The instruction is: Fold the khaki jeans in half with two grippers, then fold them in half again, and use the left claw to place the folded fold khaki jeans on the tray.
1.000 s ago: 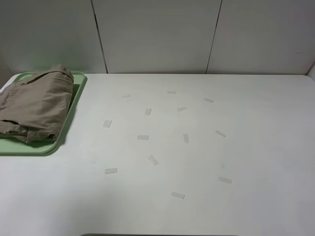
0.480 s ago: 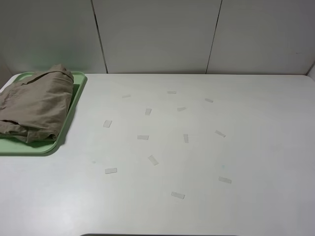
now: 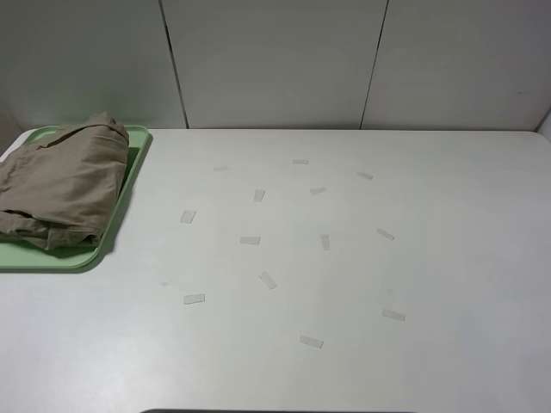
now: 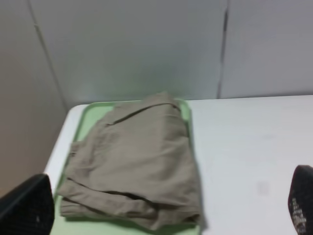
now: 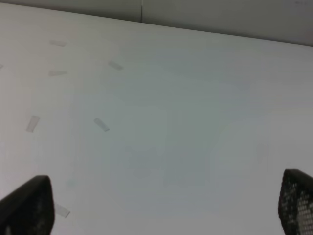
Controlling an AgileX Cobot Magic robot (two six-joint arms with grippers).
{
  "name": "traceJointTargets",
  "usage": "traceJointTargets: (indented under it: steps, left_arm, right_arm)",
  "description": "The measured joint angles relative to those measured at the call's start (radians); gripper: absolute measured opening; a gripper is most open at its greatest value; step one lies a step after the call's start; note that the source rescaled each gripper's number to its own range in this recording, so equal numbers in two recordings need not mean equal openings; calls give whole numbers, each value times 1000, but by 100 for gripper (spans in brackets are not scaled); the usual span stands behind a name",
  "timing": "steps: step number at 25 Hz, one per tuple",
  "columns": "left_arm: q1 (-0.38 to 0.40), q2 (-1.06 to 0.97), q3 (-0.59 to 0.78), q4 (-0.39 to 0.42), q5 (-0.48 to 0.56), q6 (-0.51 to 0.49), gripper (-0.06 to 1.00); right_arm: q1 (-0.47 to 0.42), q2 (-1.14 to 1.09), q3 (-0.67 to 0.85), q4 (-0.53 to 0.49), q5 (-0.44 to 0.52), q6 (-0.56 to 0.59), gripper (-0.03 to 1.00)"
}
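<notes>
Exterior high view: folded khaki jeans (image 3: pixel 60 185) lie on green tray (image 3: pixel 116 225) at table (image 3: pixel 344 258) far-left corner, long axis along tray's length, toward back wall. Bits of tape (image 3: pixel 250 240) scattered beside tray. Left wrist view: left tool (image 4: pixel 161 215) released, fingers wide, jeans ahead, apart. Right tool (image 5: pixel 161 210) released, over bare table, well apart from tray.

Plain khaki-tan jeans (image 3: pixel 60 185), pale mint-green tray (image 3: pixel 127 194), white table (image 3: pixel 362 284) with pale grey tape strips (image 3: pixel 194 299), black hands
</notes>
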Motion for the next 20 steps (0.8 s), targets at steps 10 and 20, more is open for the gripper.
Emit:
traceJointTargets:
  steps: [10,20]
  left_arm:
    - [0,-124,103,66,148,-89,100]
    - [-74,-138,164,164,285,-170,100]
  right_arm:
    - [0,0,0,0,0,0,100]
    - [0,0,0,0,0,0,100]
